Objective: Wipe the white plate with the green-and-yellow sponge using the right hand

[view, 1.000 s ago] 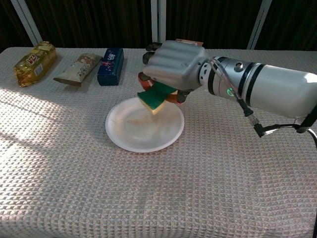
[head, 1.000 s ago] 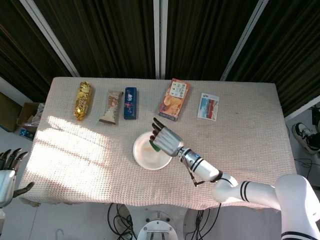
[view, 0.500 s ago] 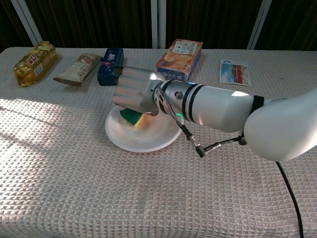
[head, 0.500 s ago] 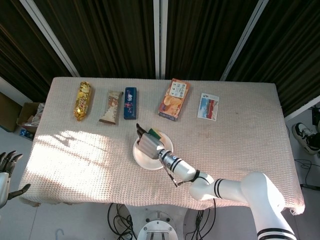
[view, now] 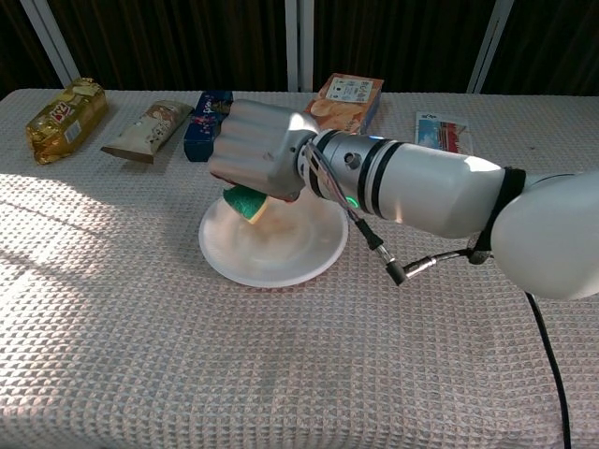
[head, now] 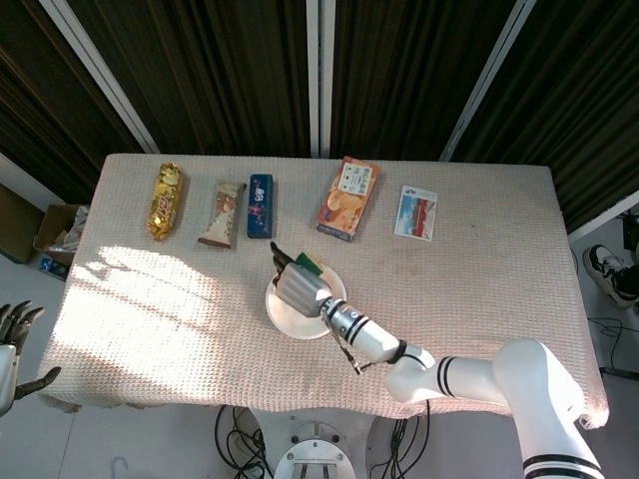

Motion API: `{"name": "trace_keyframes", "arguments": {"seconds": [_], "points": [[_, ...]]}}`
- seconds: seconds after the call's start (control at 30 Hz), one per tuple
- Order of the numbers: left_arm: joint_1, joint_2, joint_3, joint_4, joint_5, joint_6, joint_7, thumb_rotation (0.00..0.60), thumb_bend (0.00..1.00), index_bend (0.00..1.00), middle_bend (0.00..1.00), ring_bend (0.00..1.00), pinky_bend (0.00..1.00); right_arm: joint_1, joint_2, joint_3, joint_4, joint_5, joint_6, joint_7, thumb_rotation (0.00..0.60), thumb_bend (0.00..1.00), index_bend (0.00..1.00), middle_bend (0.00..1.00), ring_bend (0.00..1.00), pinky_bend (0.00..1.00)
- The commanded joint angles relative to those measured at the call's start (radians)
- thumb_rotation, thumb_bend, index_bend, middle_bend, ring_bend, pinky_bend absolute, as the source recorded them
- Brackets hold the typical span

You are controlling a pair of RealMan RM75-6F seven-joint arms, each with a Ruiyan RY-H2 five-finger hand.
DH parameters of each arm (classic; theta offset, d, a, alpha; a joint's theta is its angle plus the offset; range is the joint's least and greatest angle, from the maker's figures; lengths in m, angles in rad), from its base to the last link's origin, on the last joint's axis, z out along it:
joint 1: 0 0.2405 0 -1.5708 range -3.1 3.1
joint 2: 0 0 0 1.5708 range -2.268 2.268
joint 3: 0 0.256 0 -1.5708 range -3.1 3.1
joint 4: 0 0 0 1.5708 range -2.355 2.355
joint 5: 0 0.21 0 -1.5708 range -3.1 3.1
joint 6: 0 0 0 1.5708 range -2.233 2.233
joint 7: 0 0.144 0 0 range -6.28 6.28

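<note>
Now right hand (view: 257, 157) gripping sponge (view: 246, 203) beneath its fingers, over white plate (view: 271, 257)

Head view looks steeply down from high above, taking in the whole counter (head: 479, 299). Chest view faces 12 o'clock, low and close. Both share the white plate (head: 296, 321) (view: 271, 260).

Sponge (view: 245, 203) above plate (view: 281, 257)

Five packaged items are lying along the far edge of the bench (head: 150, 299): gold snack bag (head: 165, 200), beige wrapper (head: 223, 213), blue bar (head: 260, 206), orange box (head: 348, 198), small card (head: 415, 213).
</note>
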Motion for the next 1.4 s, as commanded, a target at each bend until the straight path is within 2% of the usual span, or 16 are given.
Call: {"name": "trace_keyframes", "arguments": {"seconds": [0.03, 0.27, 0.53, 0.67, 0.93, 1.2, 1.4], "points": [[0.003, 0.000, 0.002, -0.002, -0.003, -0.001, 0.000, 0.600, 0.00, 0.18, 0.12, 0.08, 0.11, 0.009, -0.037, -0.033, 0.052, 0.005, -0.026, -0.026, 0.600, 0.32, 0.69, 0.42, 0.19, 0.05], [0.005, 0.002, 0.000, -0.007, -0.002, 0.002, 0.004, 0.600, 0.00, 0.18, 0.12, 0.08, 0.11, -0.005, -0.054, -0.058, 0.106, -0.007, -0.004, -0.034, 0.600, 0.32, 0.70, 0.43, 0.19, 0.01], [0.009, 0.008, -0.004, -0.019, 0.002, 0.014, 0.013, 0.600, 0.00, 0.18, 0.12, 0.08, 0.11, -0.043, 0.031, -0.045, -0.001, -0.031, 0.067, 0.025, 0.600, 0.32, 0.70, 0.43, 0.19, 0.00], [0.010, 0.009, -0.002, -0.026, 0.005, 0.014, 0.019, 0.600, 0.00, 0.18, 0.12, 0.08, 0.11, -0.040, 0.016, -0.054, 0.001, -0.021, 0.043, 0.021, 0.600, 0.32, 0.70, 0.43, 0.19, 0.00], [0.011, 0.009, -0.001, -0.032, 0.001, 0.008, 0.026, 0.600, 0.00, 0.18, 0.12, 0.08, 0.11, -0.031, -0.055, -0.080, 0.110, -0.006, -0.004, -0.012, 0.600, 0.32, 0.70, 0.43, 0.19, 0.00], [0.011, 0.011, -0.005, -0.034, 0.001, 0.011, 0.026, 0.600, 0.00, 0.18, 0.12, 0.08, 0.11, -0.052, 0.016, -0.066, 0.037, -0.038, 0.054, 0.017, 0.600, 0.32, 0.70, 0.43, 0.19, 0.00], [0.010, 0.009, -0.004, -0.035, 0.006, 0.010, 0.028, 0.600, 0.00, 0.18, 0.12, 0.08, 0.11, -0.046, 0.008, -0.086, 0.045, -0.019, 0.011, -0.025, 0.600, 0.33, 0.70, 0.43, 0.19, 0.00]]}}
